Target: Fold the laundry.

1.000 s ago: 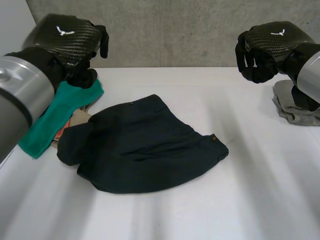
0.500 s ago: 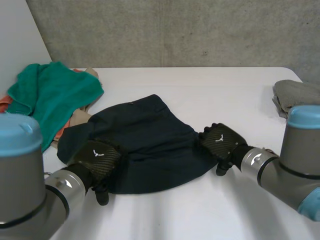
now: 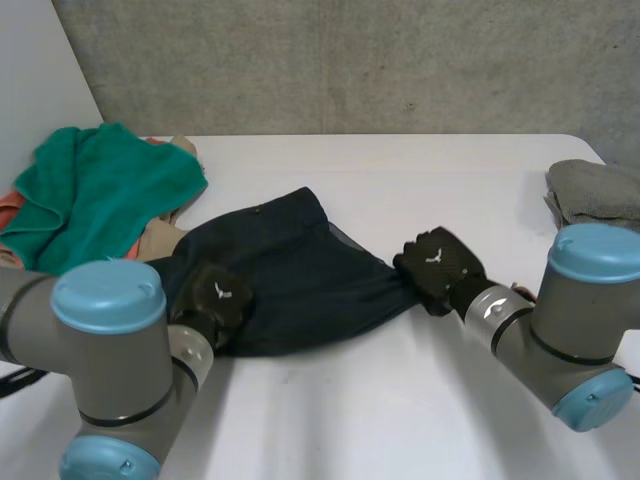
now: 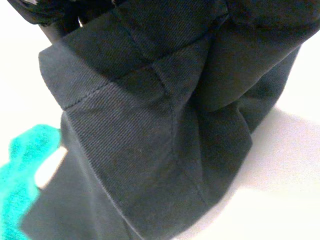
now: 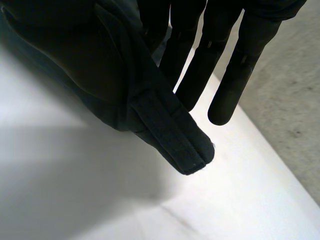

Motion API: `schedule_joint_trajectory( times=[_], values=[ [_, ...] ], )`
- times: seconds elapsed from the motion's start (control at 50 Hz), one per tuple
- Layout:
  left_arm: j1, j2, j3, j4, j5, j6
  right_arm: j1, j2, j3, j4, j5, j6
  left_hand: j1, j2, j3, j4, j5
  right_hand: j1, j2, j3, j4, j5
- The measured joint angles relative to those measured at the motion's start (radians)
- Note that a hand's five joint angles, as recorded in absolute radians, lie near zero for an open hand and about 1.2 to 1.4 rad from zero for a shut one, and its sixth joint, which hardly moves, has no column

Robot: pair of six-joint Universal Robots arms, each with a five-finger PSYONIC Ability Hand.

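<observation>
Dark garment (image 3: 300,280) lies rumpled across the middle of the white table (image 3: 420,420), drawn out between the two hands.

Left hand (image 3: 218,297) rests on the garment's near-left edge. In the left wrist view a hemmed edge stands raised just beside that hand. The hand grips the garment.

Right hand (image 3: 435,268) is at the opposite, right corner. In the right wrist view its fingers (image 5: 225,75) run straight. A stitched corner (image 5: 172,135) of the cloth juts out beside them, clear of the table with shadow beneath. The thumb lies over the cloth. Judgement: the corner is pinched against the straight fingers.

A teal towel (image 3: 90,200) lies over a beige cloth (image 3: 160,238) close beside the garment's left end. A grey cloth (image 3: 595,195) lies well apart at the far right.

Step in hand, as judged: spreading the garment flat. No fold is made yet.

Risks noted:
1. The right pinch takes only the corner tip, so a firm sideways pull could slip it free.
2. If only one hand keeps its grip, the garment would drag and bunch instead of stretching.
3. The garment's left end sits near the towel pile, and a lift or drag there could catch the pile and carry it along.
4. The cloth is doubled on itself by the left hand, so folding before it is flattened would set creases.
</observation>
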Motion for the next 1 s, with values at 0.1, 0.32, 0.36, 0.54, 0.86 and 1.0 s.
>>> schedule_joint_trajectory(
  times=[0.1, 0.32, 0.36, 0.54, 0.86, 1.0],
  values=[
    [-0.002, 0.141, 0.056, -0.027, 0.002, -0.062, -0.035, -0.118, -0.032, 0.087, 0.014, 0.067, 0.033, 0.001, 0.013, 0.004, 0.000, 0.007, 0.000, 0.000, 0.001, 0.006],
    [-0.005, 0.486, 0.333, -0.342, 0.110, -0.323, -0.169, -0.424, -0.359, 0.558, 0.008, 0.227, 0.035, 0.002, 0.013, 0.004, 0.000, 0.039, 0.000, 0.004, 0.001, 0.007],
    [-0.006, 0.484, 0.381, -0.412, 0.137, -0.362, -0.181, -0.433, -0.420, 0.627, 0.002, 0.246, 0.035, 0.003, 0.013, 0.004, 0.000, 0.039, 0.000, 0.005, 0.001, 0.013],
    [-0.003, 0.220, 0.508, -0.555, 0.159, -0.432, -0.152, -0.281, -0.544, 0.737, 0.022, 0.229, 0.041, 0.005, 0.017, 0.007, 0.000, 0.039, 0.000, 0.005, 0.001, 0.014],
    [0.001, -0.124, 0.538, -0.540, 0.068, -0.428, -0.032, 0.105, -0.510, 0.580, 0.149, 0.151, -0.556, -0.631, -0.602, -0.628, -0.623, -0.431, -0.543, -0.539, -0.548, -0.536],
    [0.005, -0.042, 0.478, -0.530, 0.069, -0.416, -0.014, 0.100, -0.508, 0.514, 0.225, 0.189, -0.685, -0.775, -0.749, -0.783, -0.779, -0.661, -0.769, -0.772, -0.797, -0.796]
  ],
)
